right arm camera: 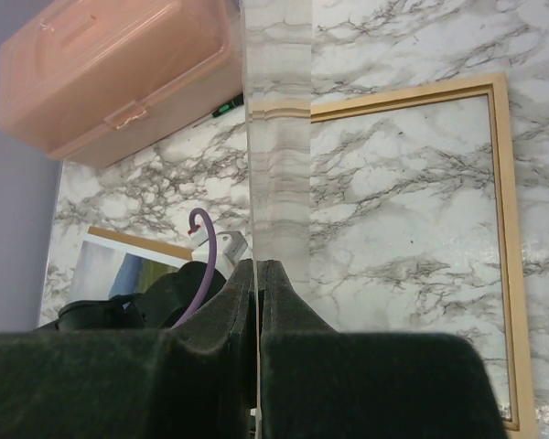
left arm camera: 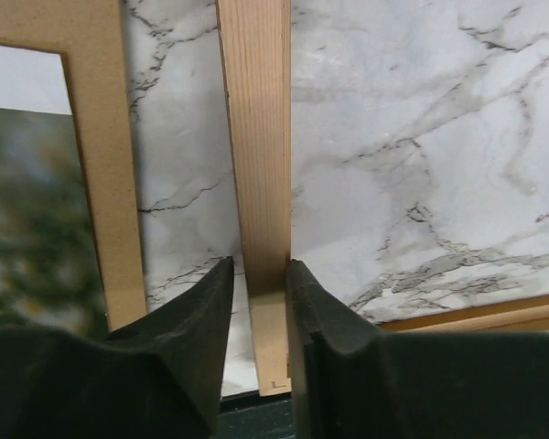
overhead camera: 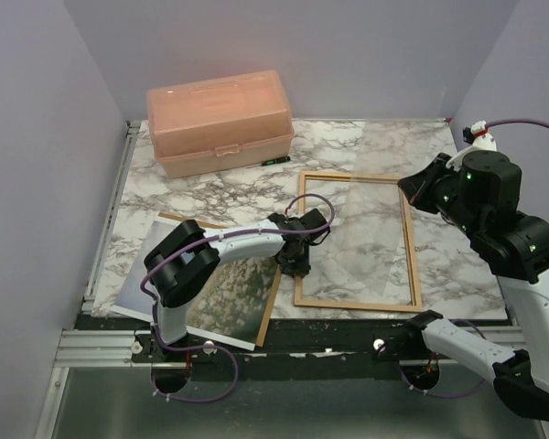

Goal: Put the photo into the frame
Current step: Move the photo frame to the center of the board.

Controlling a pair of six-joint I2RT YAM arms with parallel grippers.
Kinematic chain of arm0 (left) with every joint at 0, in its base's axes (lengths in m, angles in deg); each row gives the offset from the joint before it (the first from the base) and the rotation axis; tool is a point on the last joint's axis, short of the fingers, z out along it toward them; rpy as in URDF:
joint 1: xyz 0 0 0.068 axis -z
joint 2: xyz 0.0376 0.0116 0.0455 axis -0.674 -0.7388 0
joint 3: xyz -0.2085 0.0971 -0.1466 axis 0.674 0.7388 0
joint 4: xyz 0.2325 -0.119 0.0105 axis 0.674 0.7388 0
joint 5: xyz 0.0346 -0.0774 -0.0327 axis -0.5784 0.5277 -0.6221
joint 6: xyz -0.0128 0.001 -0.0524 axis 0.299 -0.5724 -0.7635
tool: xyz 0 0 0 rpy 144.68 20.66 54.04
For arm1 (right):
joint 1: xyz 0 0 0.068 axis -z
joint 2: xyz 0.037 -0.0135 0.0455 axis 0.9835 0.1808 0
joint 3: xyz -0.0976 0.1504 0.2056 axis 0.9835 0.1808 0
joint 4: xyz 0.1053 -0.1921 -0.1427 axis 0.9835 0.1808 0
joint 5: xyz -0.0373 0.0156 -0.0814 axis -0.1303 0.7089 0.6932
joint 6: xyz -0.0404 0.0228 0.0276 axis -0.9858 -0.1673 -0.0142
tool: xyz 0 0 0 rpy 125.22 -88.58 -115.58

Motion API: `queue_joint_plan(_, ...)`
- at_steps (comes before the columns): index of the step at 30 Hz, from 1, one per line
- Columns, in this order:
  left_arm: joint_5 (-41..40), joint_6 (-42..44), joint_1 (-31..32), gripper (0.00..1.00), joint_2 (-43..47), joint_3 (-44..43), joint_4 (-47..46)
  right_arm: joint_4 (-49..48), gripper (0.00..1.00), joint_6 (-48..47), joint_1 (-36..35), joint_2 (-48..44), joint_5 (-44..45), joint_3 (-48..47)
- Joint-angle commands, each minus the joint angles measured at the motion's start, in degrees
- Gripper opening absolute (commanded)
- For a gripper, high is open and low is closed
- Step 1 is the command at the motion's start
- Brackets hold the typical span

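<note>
The frame (overhead camera: 357, 176) lies flat on the marble table, right of centre. My left gripper (overhead camera: 297, 261) is low over its left rail near the near-left corner. In the left wrist view the jaws (left arm camera: 259, 265) straddle that rail (left arm camera: 261, 137), slightly open, with a thin gap at the left finger. The photo (overhead camera: 229, 293) lies picture side up on a brown backing board (overhead camera: 271, 306) at the near left. My right gripper (overhead camera: 412, 189) is shut on the edge of a clear pane (right arm camera: 279, 183), held tilted above the frame (right arm camera: 503, 229).
A pink plastic box (overhead camera: 218, 121) stands at the back left, with a small dark object (overhead camera: 274, 160) beside it. The table's near edge and a metal rail (overhead camera: 101, 347) run along the front. Grey walls enclose the sides and back.
</note>
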State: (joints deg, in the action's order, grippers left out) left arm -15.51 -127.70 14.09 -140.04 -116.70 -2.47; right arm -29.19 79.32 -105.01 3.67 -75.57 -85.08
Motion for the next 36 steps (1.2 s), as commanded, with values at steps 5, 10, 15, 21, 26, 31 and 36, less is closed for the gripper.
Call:
queue_joint_plan(5,-3.4,-1.0,-1.2,0.26,4.0,7.4,2.9,-2.2,0.0,0.3,-0.2,-0.2,-3.2,1.8)
queue_joint_plan(10,-2.4,-2.8,-2.4,0.2,8.8,14.0,0.0,-2.6,0.0,0.4,-0.2,-0.4,-4.7,3.5)
queue_joint_plan(15,-2.1,-3.0,-3.1,0.12,12.2,17.8,-0.4,-2.9,0.0,1.1,-0.2,-0.5,-6.8,4.6)
queue_joint_plan(21,-2.0,-3.9,-3.8,0.11,14.9,21.5,-0.3,-3.7,0.01,1.7,-0.2,0.7,-10.5,5.4)
queue_joint_plan(26,-2.7,-2.0,-3.8,0.1,17.4,23.4,0.7,-4.8,0.0,2.0,-0.2,1.5,-12.2,6.2)
queue_joint_plan(31,-3.0,-1.4,-4.1,0.11,20.9,26.3,0.7,-4.8,0.0,2.4,-0.2,2.3,-12.6,6.4)
queue_joint_plan(36,-2.2,0.5,-4.1,0.28,22.5,25.8,0.5,-4.9,0.0,2.5,-0.2,2.6,-14.1,7.5)
